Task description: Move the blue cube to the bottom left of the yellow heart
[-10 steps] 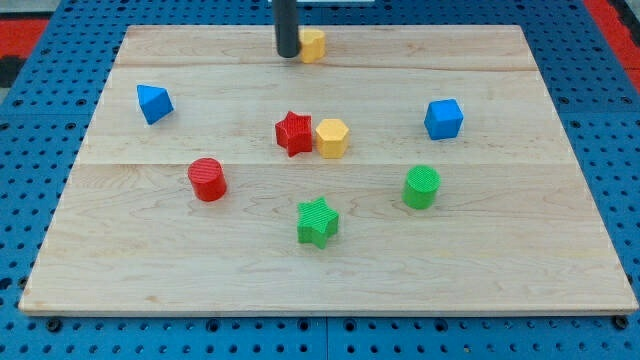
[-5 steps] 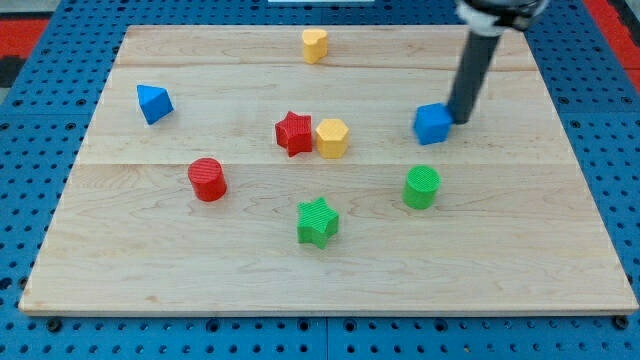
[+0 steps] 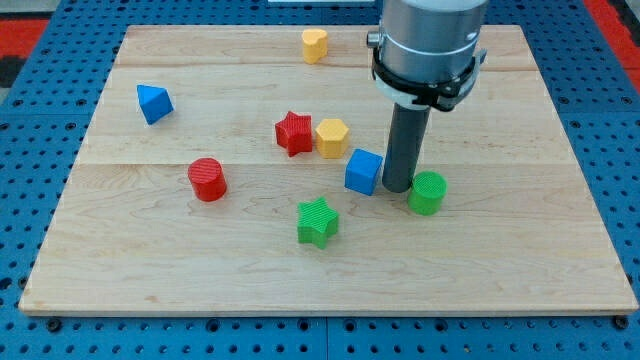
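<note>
The blue cube [image 3: 363,171] sits near the board's middle, just below and right of the yellow hexagon [image 3: 332,137]. My tip [image 3: 397,188] touches the cube's right side, between it and the green cylinder [image 3: 428,192]. The yellow heart [image 3: 314,44] stands at the view's top, well above the cube and a little to its left.
A red star [image 3: 294,132] is next to the yellow hexagon's left. A red cylinder [image 3: 207,179] is at middle left, a blue triangular block [image 3: 152,103] at upper left, a green star [image 3: 318,221] below the middle. The wooden board [image 3: 560,230] lies on a blue pegboard.
My tip went from beside the yellow heart to the blue cube's right, then pushed the cube left and down towards the middle. The green cylinder shifted slightly.
</note>
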Robot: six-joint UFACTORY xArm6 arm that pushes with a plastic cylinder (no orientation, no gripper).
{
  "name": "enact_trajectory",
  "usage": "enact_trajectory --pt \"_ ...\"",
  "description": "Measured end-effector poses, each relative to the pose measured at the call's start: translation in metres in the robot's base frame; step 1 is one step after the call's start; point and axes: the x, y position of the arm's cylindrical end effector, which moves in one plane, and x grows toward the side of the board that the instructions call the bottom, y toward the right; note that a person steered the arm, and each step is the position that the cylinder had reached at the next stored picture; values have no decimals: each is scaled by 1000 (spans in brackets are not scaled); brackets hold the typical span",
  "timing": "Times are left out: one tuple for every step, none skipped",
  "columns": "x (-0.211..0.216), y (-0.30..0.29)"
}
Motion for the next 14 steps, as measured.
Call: enact_trajectory --pt "-19 -82" --pt "5 -119" --pt "6 -142" --pt "-14 -144" --pt "-30 -134" --pt "-31 -91" --pt "-38 -62" --pt "-54 -73" --pt "-82 -114" --pt "-94 -129" --pt "-104 -92" --pt "-72 -92" --pt "-69 -81" --pt "-123 -100"
